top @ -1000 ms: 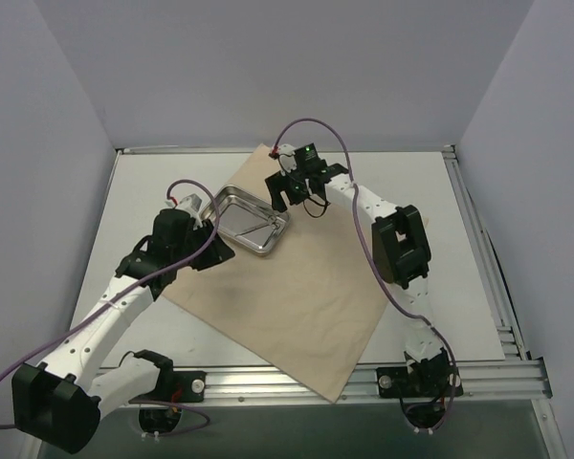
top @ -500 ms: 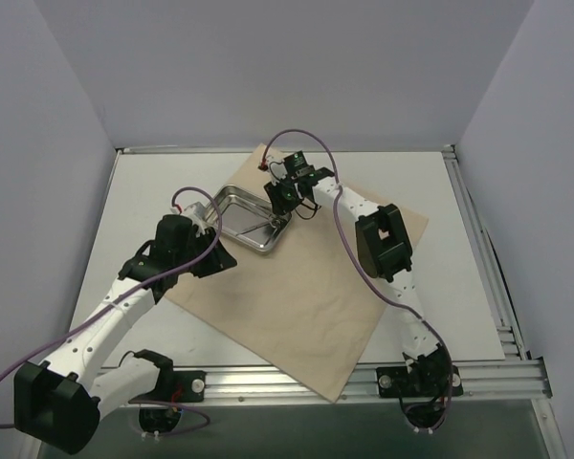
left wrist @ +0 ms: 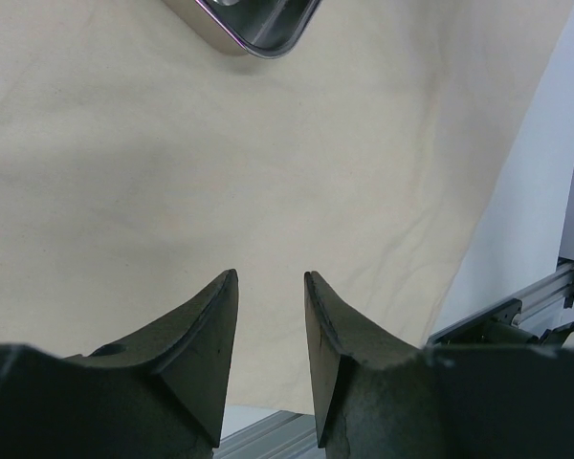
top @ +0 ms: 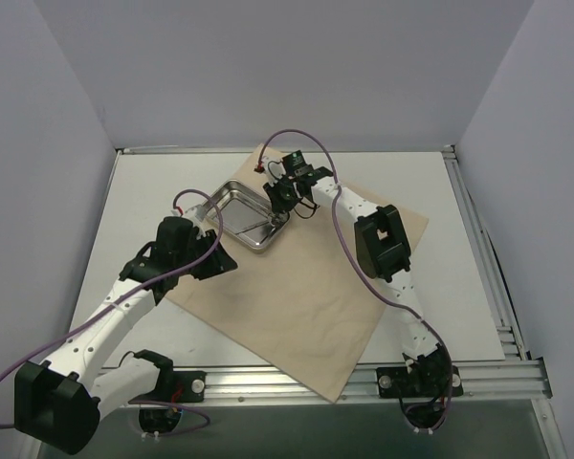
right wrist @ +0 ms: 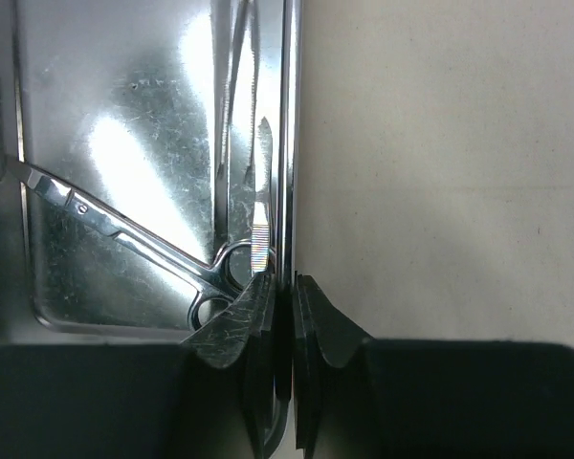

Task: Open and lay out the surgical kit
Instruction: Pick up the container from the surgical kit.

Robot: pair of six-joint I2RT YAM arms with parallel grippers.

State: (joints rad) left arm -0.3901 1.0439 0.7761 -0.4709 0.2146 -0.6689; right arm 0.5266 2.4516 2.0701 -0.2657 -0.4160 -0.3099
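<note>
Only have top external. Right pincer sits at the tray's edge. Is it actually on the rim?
Observer: Yes. Right wrist shows the right pincer closed on the tray wall, one finger inside, one outside.
Operator: Contents?
Observer: Scissors, rings beside the gripped wall, and tweezers lying along it.
Operator: Left pincer?
Observer: Left wrist shows the left pincer open, nothing between its fingers, above the wrap sheet, short of the tray.

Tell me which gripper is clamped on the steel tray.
The right gripper: its jaws pinch the rim of the steel tray. The left gripper hangs open over bare wrap sheet, holding nothing.
</note>
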